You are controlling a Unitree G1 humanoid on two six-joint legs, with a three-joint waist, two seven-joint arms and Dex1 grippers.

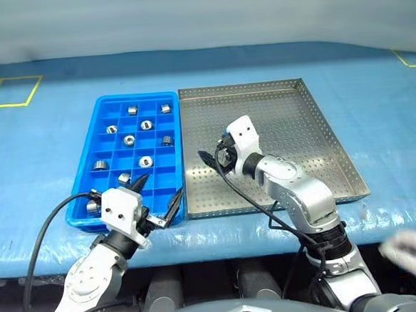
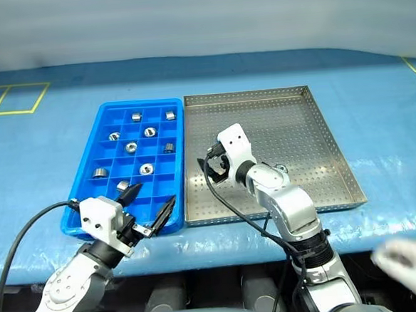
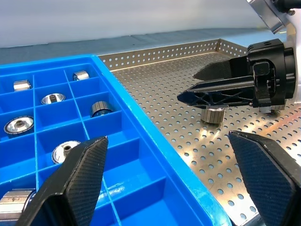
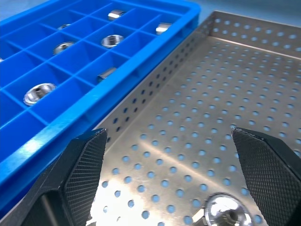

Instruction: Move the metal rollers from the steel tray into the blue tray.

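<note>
The blue tray (image 1: 136, 97) lies left of the steel tray (image 1: 298, 121), and the two touch along their long sides. Several metal rollers (image 1: 129, 140) sit in separate compartments of the blue tray. One roller (image 3: 214, 114) stands on the steel tray's perforated floor near the left rim. My right gripper (image 1: 217, 159) hovers open just above this roller (image 4: 225, 212), which sits low between the fingers. My left gripper (image 1: 158, 195) is open and empty over the blue tray's near right corner.
A blue cloth covers the table, with yellow tape marks (image 1: 7, 91) at the far left. A person's white-gloved hand (image 1: 415, 252) shows blurred at the near right, below the table edge. Another roller is on the steel tray floor by my right gripper's wrist.
</note>
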